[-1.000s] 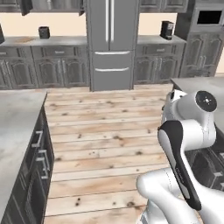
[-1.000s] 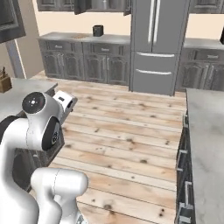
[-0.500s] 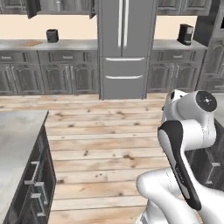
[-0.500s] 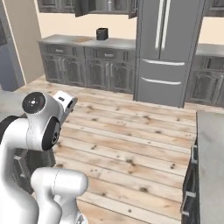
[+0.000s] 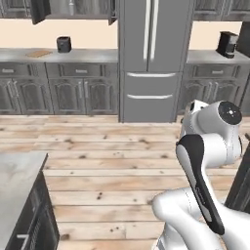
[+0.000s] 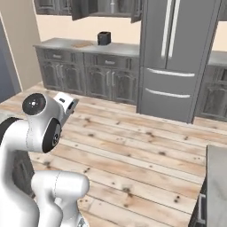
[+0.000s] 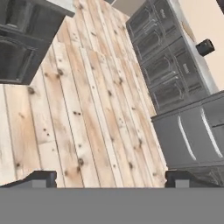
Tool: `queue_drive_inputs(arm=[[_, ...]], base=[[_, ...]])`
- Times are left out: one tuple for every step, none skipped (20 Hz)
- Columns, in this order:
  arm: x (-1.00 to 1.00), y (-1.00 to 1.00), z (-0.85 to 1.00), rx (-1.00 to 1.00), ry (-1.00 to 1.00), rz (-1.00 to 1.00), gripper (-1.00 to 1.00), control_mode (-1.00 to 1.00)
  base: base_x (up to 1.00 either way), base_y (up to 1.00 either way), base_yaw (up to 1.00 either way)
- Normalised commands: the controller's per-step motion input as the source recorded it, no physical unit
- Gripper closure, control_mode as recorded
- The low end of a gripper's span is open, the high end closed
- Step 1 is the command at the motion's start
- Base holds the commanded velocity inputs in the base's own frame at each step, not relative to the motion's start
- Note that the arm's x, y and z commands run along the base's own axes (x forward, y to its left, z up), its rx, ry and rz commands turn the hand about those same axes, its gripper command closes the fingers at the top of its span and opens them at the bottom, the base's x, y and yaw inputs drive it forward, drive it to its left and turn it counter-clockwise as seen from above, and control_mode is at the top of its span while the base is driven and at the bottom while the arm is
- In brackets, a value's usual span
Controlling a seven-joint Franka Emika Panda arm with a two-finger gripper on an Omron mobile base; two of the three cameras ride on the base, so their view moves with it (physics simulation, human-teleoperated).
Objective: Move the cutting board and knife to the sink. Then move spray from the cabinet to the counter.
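Observation:
The cutting board (image 5: 39, 53) lies flat on the far counter (image 5: 93, 55), left of a black toaster (image 5: 63, 44); it also appears as the cutting board (image 6: 82, 44) in the right base view. The knife is too small to make out. Above, the cabinet (image 5: 40, 10) stands with doors open, and a small pale shape inside looks like the spray (image 5: 72, 7). My gripper (image 7: 113, 179) is open, its fingertips (image 7: 41, 178) wide apart over bare wooden floor, far from the counter, with nothing between them.
A tall grey fridge (image 5: 149, 58) stands right of the counter, with a coffee machine (image 5: 225, 44) on the counter beyond it. An island counter corner (image 5: 14, 185) sits at my near left, another counter edge (image 6: 218, 177) at my near right. Wooden floor lies between.
The whole picture has shifted: the base has moved, so the fridge and far counter slid rightward in the left base view and look nearer. The arm's pose and the open gripper are unchanged.

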Motion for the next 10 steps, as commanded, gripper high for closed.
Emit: queue_drive_inputs(arm=[[0.00, 0.00, 0.00, 0.00, 0.00, 0.00, -1.00, 1.00], [0.00, 0.00, 0.00, 0.00, 0.00, 0.00, -1.00, 1.00], [0.00, 0.00, 0.00, 0.00, 0.00, 0.00, -1.00, 1.00], [0.00, 0.00, 0.00, 0.00, 0.00, 0.00, -1.00, 1.00], [0.00, 0.00, 0.00, 0.00, 0.00, 0.00, -1.00, 1.00], [0.00, 0.00, 0.00, 0.00, 0.00, 0.00, -1.00, 1.00], [0.00, 0.00, 0.00, 0.00, 0.00, 0.00, -1.00, 1.00], [0.00, 0.00, 0.00, 0.00, 0.00, 0.00, -1.00, 1.00], [0.00, 0.00, 0.00, 0.00, 0.00, 0.00, -1.00, 1.00], [0.00, 0.00, 0.00, 0.00, 0.00, 0.00, -1.00, 1.00]], base=[[1.00, -0.17, 0.09], [1.00, -0.18, 0.10], [1.00, -0.18, 0.10], [1.00, -0.18, 0.10], [1.00, -0.17, 0.10], [1.00, -0.19, 0.09], [1.00, -0.21, 0.07], [1.00, -0.21, 0.06], [1.00, -0.14, 0.07], [1.00, -0.05, 0.08]])
